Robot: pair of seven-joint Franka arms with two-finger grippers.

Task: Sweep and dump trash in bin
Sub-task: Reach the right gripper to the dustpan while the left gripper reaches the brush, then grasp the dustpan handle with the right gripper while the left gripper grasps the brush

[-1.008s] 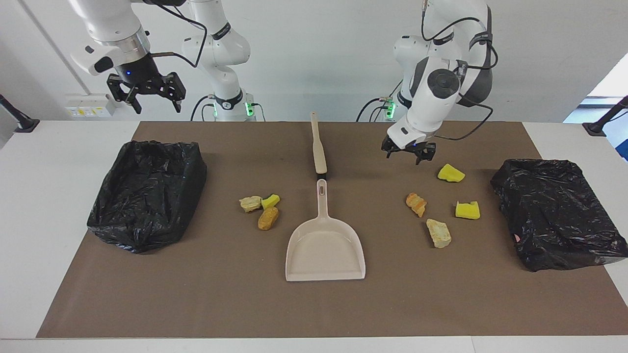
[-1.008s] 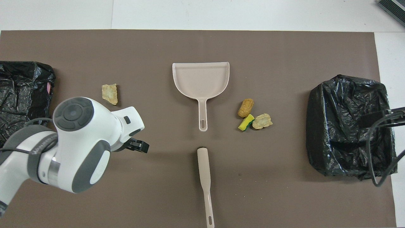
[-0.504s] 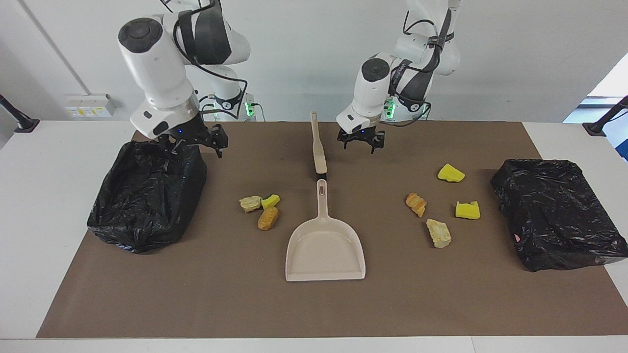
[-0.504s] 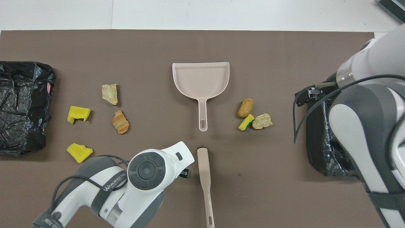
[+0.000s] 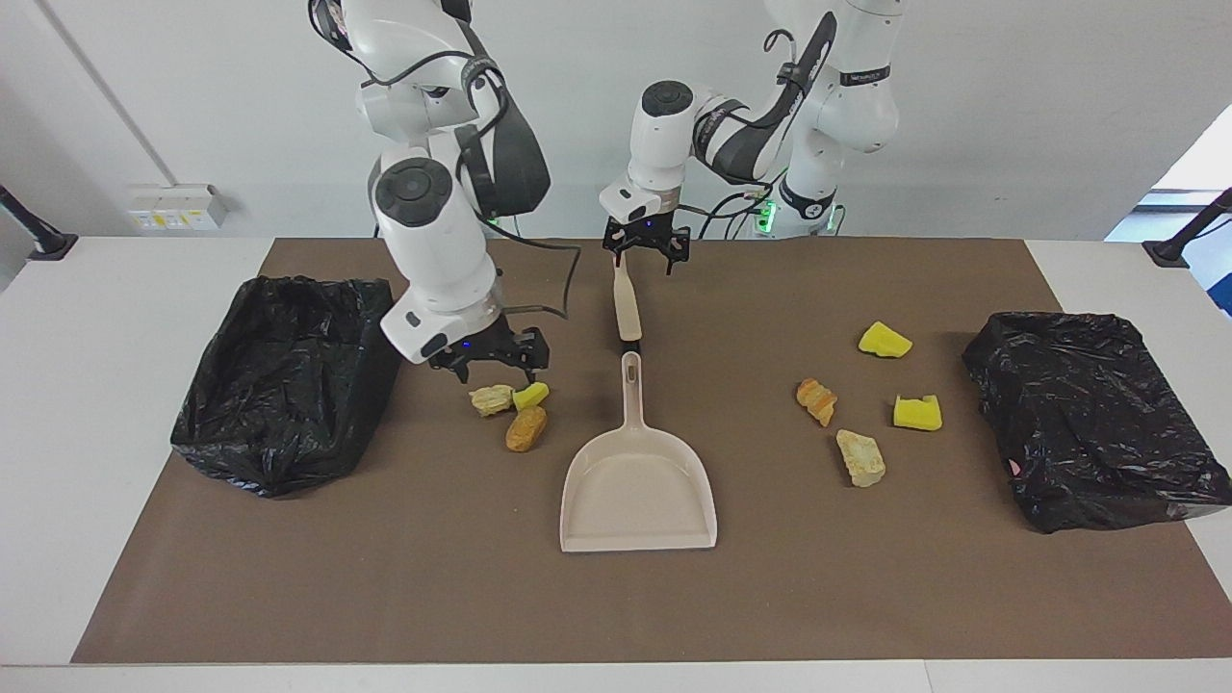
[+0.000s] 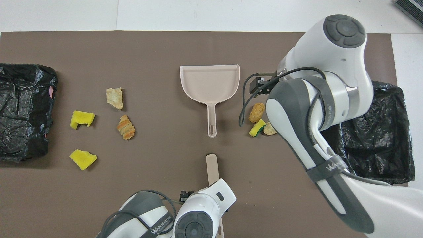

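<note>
Swung over fast: left gripper (image 5: 645, 261) now above brush (image 5: 624, 286) handle, right gripper (image 5: 493, 360) above three-piece trash cluster (image 5: 510, 406). Both spread, empty. Sweeping not started, lol.

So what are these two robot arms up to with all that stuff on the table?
They are setting up to sweep scraps. The left pincer, open, is over the brush. The right pincer, open, hovers over three of the trash pieces. The dustpan lies untouched mid-table, and both black-lined bins wait at the ends.
</note>
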